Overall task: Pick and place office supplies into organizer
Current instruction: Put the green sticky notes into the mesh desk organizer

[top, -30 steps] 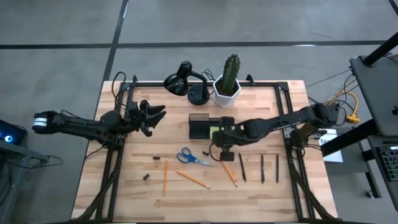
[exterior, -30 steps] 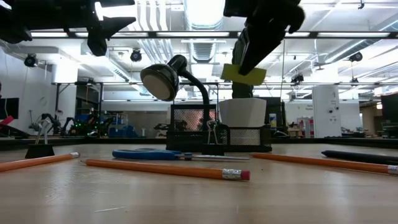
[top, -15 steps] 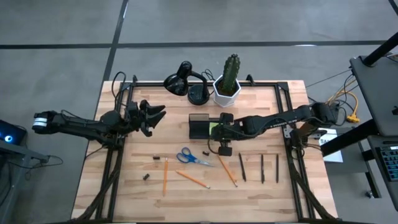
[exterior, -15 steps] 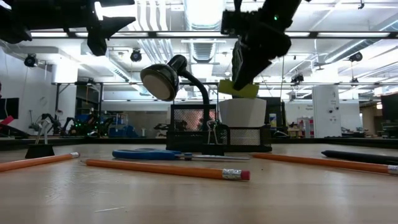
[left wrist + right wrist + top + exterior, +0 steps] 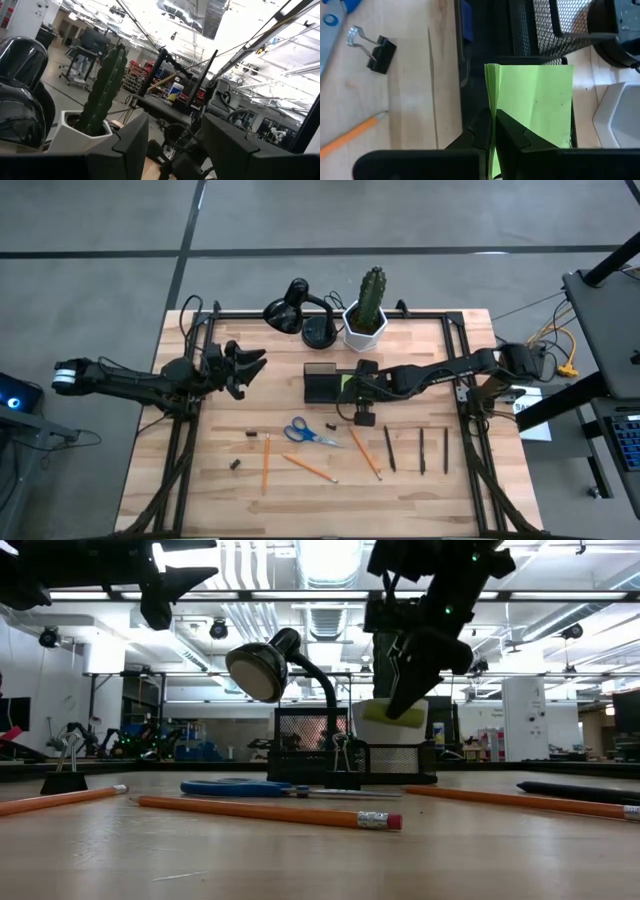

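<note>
Wooden table [image 5: 420, 490] — right pincer [image 5: 352, 392], gripping the sticky-note pad [image 5: 394, 713], has sunk closer over the organizer [image 5: 322, 383].

Lime-green sticky-note pad [image 5: 535, 107] held over the black mesh organizer [image 5: 322, 384]; perhaps 3 pencils [image 5: 266, 462] on table.

From above, the right claw [image 5: 357, 393] hides most of the sticky-note pad [image 5: 535, 110]. The organizer [image 5: 520, 30] beneath the claw is cut off at the wrist picture's edge.
</note>
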Tool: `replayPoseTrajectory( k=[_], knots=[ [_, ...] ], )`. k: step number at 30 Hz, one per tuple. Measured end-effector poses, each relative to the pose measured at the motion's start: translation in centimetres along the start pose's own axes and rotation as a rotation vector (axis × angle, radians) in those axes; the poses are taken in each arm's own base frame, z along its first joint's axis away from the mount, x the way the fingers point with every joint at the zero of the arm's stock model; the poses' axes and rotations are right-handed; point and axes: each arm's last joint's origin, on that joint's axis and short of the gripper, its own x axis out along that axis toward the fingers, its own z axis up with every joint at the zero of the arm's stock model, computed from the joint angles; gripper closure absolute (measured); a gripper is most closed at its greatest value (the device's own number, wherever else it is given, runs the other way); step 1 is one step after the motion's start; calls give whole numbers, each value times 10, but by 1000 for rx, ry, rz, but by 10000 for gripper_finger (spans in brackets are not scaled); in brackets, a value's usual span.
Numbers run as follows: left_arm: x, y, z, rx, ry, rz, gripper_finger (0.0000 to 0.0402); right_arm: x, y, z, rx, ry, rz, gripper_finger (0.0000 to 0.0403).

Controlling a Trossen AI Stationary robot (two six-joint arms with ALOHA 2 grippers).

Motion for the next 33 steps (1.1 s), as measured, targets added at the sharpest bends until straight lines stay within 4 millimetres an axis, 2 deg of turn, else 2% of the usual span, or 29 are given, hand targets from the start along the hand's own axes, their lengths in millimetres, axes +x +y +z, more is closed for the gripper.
replayPoseTrajectory(
  k=[9,22,29,33],
  knots=[
    [0,0,-1,1,4,4,233,3,-7,4,-6,-50,13,395],
    [1,0,0,0,0,3,233,13,-28,2,35,-27,58,395],
    [0,0,0,-2,-1,2,233,14,-29,1,5,-33,110,394],
    [0,0,0,-1,0,3,233,22,-28,-2,5,3,114,394]
  ],
)
